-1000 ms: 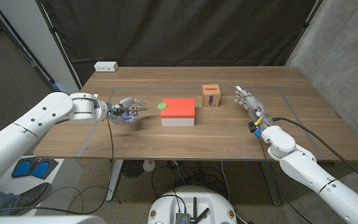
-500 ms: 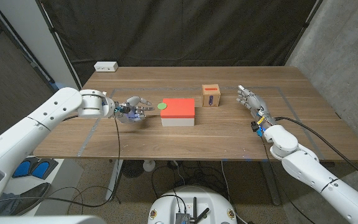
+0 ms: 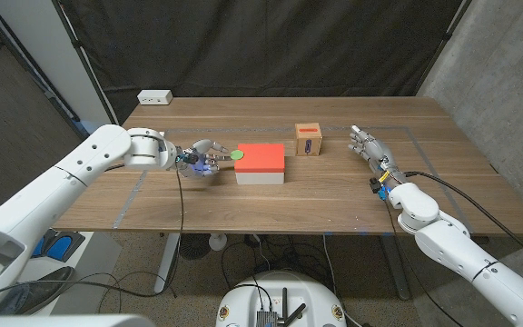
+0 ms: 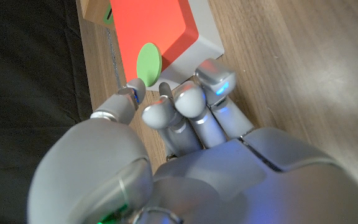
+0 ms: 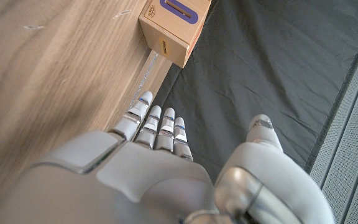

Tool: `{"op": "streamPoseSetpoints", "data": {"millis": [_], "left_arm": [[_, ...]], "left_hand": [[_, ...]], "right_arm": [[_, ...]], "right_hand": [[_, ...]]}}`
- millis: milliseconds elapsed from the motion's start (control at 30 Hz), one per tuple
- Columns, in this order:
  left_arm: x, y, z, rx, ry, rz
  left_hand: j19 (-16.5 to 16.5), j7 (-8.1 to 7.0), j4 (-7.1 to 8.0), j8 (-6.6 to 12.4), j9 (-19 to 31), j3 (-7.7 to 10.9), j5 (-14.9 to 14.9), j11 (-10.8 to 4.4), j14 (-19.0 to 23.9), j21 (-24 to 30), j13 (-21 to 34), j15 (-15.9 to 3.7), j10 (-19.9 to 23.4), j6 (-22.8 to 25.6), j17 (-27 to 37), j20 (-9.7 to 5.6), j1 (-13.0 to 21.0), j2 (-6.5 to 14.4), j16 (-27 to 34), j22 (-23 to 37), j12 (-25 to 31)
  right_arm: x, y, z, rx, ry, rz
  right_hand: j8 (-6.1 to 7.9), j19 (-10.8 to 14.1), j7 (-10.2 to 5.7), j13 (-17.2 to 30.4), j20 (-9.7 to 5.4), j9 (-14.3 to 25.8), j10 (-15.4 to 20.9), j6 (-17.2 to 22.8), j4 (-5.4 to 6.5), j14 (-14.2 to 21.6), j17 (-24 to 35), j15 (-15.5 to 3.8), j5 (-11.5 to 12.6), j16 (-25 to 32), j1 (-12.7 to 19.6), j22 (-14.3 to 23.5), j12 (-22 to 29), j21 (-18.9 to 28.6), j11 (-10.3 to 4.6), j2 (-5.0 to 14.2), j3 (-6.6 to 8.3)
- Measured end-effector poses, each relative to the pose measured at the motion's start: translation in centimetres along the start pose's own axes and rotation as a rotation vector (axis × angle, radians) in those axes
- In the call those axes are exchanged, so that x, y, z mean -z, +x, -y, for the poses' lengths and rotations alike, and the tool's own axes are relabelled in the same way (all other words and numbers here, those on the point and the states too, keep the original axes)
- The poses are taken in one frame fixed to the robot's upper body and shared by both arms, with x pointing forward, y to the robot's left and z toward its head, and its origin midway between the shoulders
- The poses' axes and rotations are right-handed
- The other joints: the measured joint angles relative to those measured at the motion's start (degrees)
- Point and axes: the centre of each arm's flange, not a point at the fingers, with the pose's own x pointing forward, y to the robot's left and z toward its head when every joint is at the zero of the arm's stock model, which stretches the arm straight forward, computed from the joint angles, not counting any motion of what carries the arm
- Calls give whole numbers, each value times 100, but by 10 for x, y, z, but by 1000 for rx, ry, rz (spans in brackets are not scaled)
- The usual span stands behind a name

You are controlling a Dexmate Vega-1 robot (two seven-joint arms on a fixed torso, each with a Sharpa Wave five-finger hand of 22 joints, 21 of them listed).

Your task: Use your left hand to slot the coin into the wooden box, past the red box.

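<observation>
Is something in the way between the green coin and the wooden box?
Yes. The red box sits on the table between the green coin and the wooden box. The left hand is right by the coin, so it would likely have to carry it past the red box.

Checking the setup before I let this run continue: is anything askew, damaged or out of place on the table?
Nothing stands out. The green coin lies flat on the edge of the red box, just ahead of the left robot hand. The wooden box stands upright and looks intact, slot face showing. The right robot hand waits apart, holding nothing.
</observation>
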Motion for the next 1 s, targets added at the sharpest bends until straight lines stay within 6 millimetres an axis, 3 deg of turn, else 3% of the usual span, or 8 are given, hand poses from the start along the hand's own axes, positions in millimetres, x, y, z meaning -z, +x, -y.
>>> {"op": "streamPoseSetpoints", "data": {"millis": [367,1000], "left_arm": [[0,4,7,9,-6,-1],[3,1,11,-9,-26,3]], "left_hand": [[-1,43,0,133,-28,-1,0,0,0,87,-12,0,1,46,95,1,1,1,0,-42,0],[-64,19,6,400,-1,87,0,-23,-1,168,5,1,-23,336,360,-19,32,334,-6,-95,0]], "right_arm": [[4,-2,4,2,8,-6],[14,-1,10,3,20,-18]], "right_hand": [[0,0,2,-1,0,29,22,-3,0,30,0,30,0,0,0,0,0,0,22,0,0],[0,0,3,-1,0,29,42,-3,0,30,-27,30,0,0,0,0,0,0,42,0,0]]}}
